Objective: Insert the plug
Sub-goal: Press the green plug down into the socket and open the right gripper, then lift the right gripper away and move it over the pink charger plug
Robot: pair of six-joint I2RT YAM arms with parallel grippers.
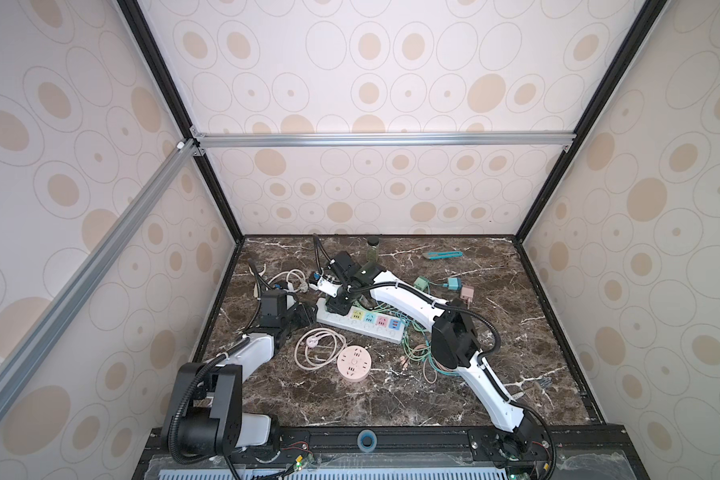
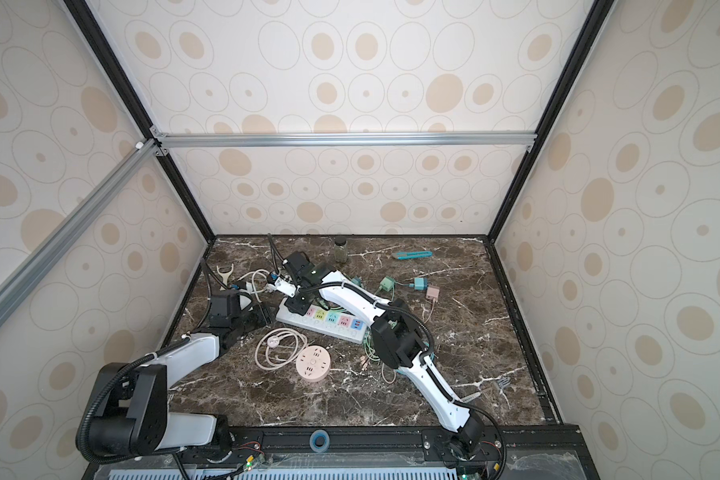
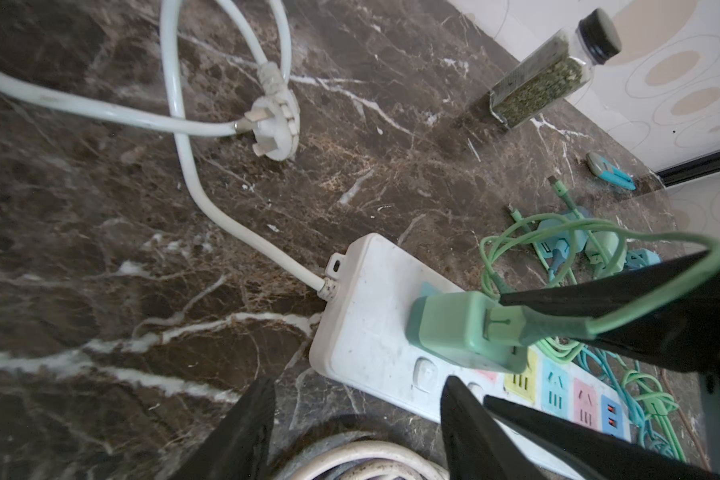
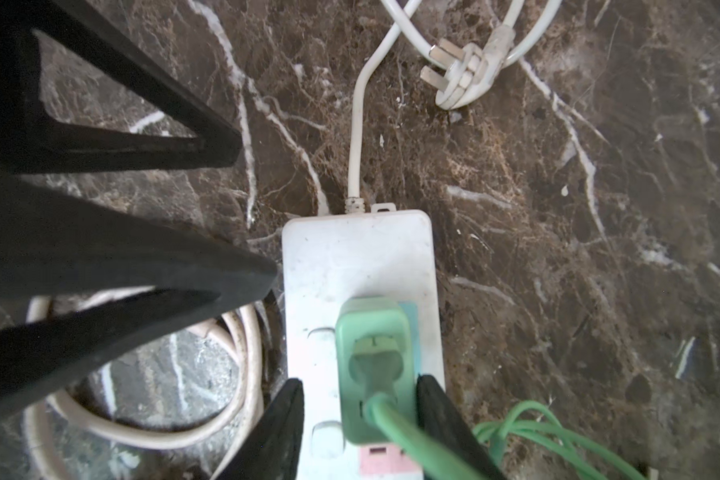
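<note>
A mint-green plug (image 4: 375, 365) with a green cable stands seated in the end socket of the white power strip (image 4: 350, 257), also seen in the left wrist view as the green plug (image 3: 462, 332) on the strip (image 3: 371, 307). My right gripper (image 4: 360, 399) straddles the plug with its jaws open: one finger stands apart from it and the other lies close beside it. My left gripper (image 3: 358, 415) is open at the strip's cord end, one finger over the strip's edge. In both top views the right gripper (image 1: 336, 306) hides the plug, and the left gripper (image 1: 304, 316) is beside it.
The strip's white cord and its plug (image 3: 277, 124) lie beyond the strip. A spice jar (image 1: 373, 248) stands at the back. A pink round socket (image 1: 353, 365) and its coiled cable (image 1: 319, 347) lie in front. Spare chargers (image 1: 453, 284) and tangled green cables (image 1: 416, 349) lie to the right.
</note>
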